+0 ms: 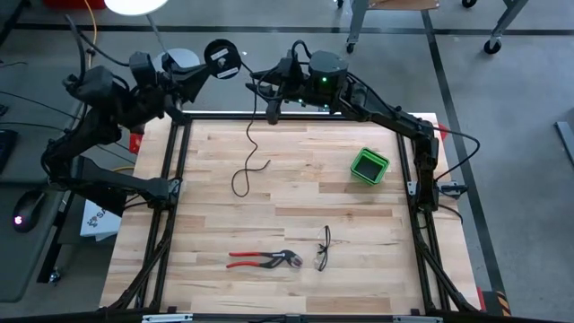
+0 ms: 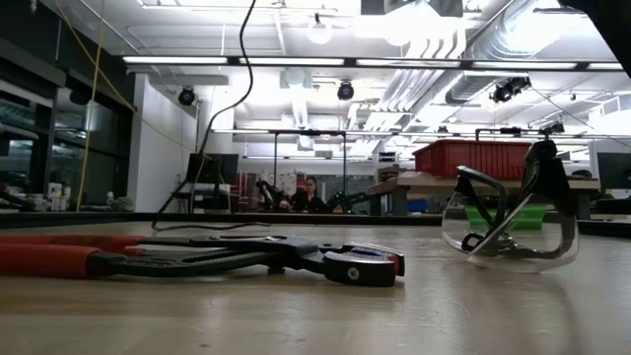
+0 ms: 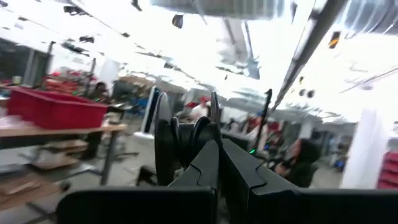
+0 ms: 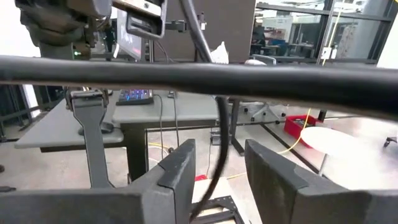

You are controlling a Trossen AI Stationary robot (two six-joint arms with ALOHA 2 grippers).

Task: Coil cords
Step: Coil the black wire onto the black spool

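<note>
The cord's black reel (image 1: pixel 220 54), a small disc with a pale centre mark, hangs in the air past the table's far edge, with my left gripper (image 1: pixel 206 63) shut on it. From the reel the thin black cord (image 1: pixel 252 135) runs to my right gripper (image 1: pixel 267 85). It then drops to the table and ends in a loose loop (image 1: pixel 242 179) lying on the wood. My right gripper (image 4: pixel 217 152) is open, level, with the cord (image 4: pixel 217 130) passing between its fingers. I cannot tell whether they touch it. My left gripper pinches the reel (image 3: pixel 186 140) between its two fingers, at the edge nearest the wrist. The fingers (image 3: pixel 208 165) slant upward, coming from the table's left. The reel is lifted clear of the table, and the cord trails off it toward my right gripper.
A green box (image 1: pixel 369 165) stands at the right of the table. Red-handled pliers (image 1: pixel 265 260) and safety glasses (image 1: pixel 323 248) lie near the front edge. A black frame (image 1: pixel 179 152) rims the table. A person (image 2: pixel 311 192) sits far back in the room.
</note>
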